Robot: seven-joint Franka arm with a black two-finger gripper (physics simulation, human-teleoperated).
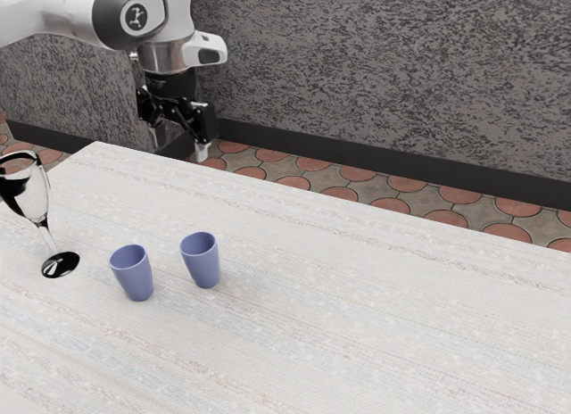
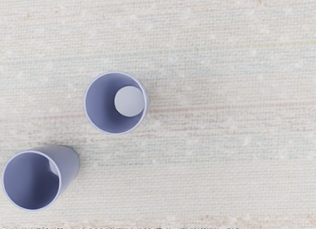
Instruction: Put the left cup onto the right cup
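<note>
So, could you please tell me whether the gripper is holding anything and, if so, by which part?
Nothing is held: the gripper hangs open above the table, and the left cup and right cup stand apart on it.

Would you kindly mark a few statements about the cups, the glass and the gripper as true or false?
1. The left cup and the right cup stand upright on the table. True.
2. The gripper holds a cup. False: it is open and empty, high above the table's far edge.
3. A wine glass stands to the exterior view's left of both cups. True.
4. The cups are stacked. False: they stand side by side, apart.
</note>
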